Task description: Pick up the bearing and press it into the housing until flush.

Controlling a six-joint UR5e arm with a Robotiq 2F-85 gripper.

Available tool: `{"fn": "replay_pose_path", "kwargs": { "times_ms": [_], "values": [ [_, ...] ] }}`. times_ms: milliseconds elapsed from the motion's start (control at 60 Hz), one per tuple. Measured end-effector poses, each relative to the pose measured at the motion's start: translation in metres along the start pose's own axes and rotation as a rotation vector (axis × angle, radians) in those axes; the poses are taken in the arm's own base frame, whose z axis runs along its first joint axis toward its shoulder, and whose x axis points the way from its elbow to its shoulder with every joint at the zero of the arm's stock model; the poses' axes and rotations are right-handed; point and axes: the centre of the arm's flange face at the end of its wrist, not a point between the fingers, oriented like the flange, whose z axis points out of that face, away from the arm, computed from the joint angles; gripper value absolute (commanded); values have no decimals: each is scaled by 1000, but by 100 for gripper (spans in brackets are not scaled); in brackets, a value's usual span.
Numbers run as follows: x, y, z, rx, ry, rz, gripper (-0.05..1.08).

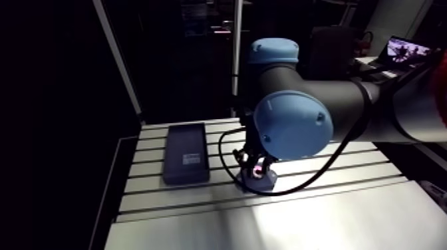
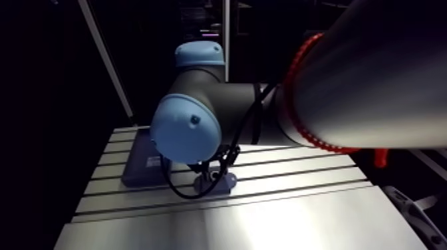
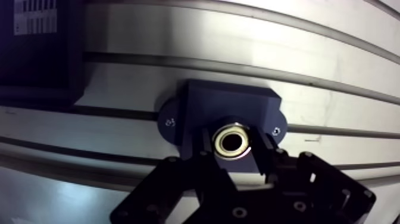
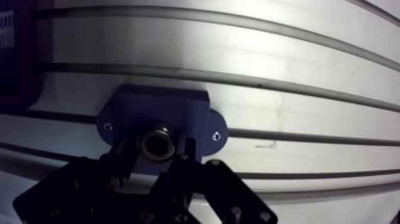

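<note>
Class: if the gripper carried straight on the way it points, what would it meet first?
Probably the dark housing directly beneath: the gripper holds the bearing between its fingers at the housing's bore. Depth is unclear, so they may already touch.

Housing (image 3: 223, 110) is set on the slotted table (image 1: 346, 213), straddling one slot. Bearing (image 3: 233, 142) is placed at the housing's bore, on the edge nearest the gripper (image 3: 233, 156), and is gripped between its two fingers. In the arm view, a flat case (image 1: 186, 153) is laid left of the housing, apart from it.
</note>
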Motion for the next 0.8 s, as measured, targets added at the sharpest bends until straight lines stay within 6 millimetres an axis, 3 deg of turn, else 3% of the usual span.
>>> {"fn": "replay_pose_path", "kwargs": {
  "times_ms": [800],
  "values": [
    [0, 1, 0, 2, -2, -2, 82]
  ]
}}
